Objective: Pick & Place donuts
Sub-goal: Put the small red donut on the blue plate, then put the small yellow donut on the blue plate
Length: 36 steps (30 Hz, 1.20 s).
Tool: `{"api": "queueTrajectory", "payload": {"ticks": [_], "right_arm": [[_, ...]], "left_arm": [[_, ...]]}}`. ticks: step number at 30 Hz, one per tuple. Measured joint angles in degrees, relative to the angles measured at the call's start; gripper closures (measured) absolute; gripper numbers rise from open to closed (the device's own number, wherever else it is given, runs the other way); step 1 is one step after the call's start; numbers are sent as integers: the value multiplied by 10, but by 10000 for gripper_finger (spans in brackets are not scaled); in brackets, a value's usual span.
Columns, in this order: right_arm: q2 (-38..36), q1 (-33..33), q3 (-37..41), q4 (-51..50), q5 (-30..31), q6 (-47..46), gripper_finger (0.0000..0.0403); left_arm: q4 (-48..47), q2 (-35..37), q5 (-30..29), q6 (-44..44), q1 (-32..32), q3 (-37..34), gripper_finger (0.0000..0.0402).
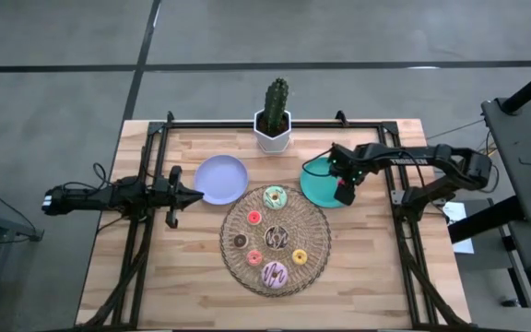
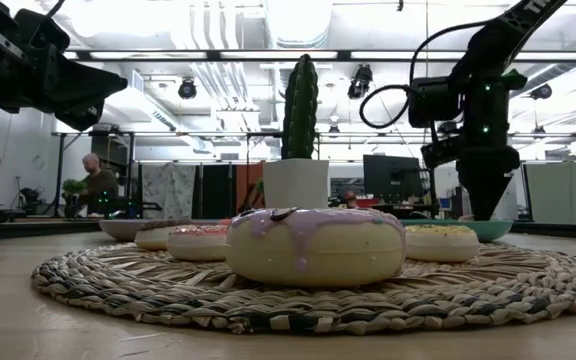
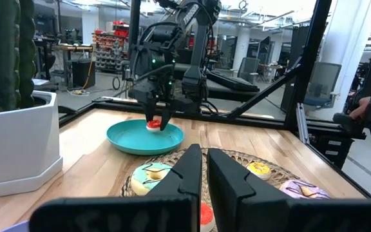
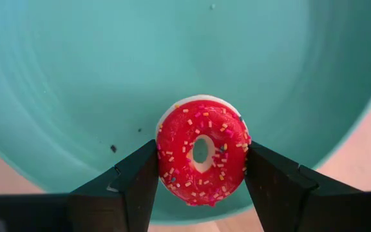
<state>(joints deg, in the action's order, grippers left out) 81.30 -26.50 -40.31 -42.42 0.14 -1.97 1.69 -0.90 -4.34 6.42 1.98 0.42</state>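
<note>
Nearest in the low view, a purple-iced donut (image 2: 315, 245) lies on the woven mat (image 2: 118, 285) that covers the middle of the desk (image 1: 192, 267). Around it on the mat sit the other donuts: a yellow one (image 1: 300, 256), a dark brown one (image 1: 240, 242), a brown-and-white one (image 1: 277, 238), two small red ones (image 1: 253, 218) and a white-green one (image 1: 274, 196). Beyond the mat, to the left, the left gripper (image 1: 194, 195) hangs with its fingers clenched on nothing, just beside the lavender plate (image 1: 221, 178). To the right, the right gripper (image 4: 201, 169) is over the teal plate (image 4: 76, 77), grasping a red sprinkled donut (image 4: 201, 151) between its two fingers. Farthest back stands a potted cactus (image 1: 274, 115).
</note>
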Motion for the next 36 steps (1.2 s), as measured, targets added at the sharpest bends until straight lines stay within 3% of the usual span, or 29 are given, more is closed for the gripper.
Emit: {"api": "queueTrajectory", "payload": {"ticks": [20,36], "right_arm": [[16,-1,0,8,14,-12,197],[-15,0,-4,-1,13,-11,102]], "left_arm": [[0,0,0,0,0,0,402],[0,0,0,0,0,0,402]]}}
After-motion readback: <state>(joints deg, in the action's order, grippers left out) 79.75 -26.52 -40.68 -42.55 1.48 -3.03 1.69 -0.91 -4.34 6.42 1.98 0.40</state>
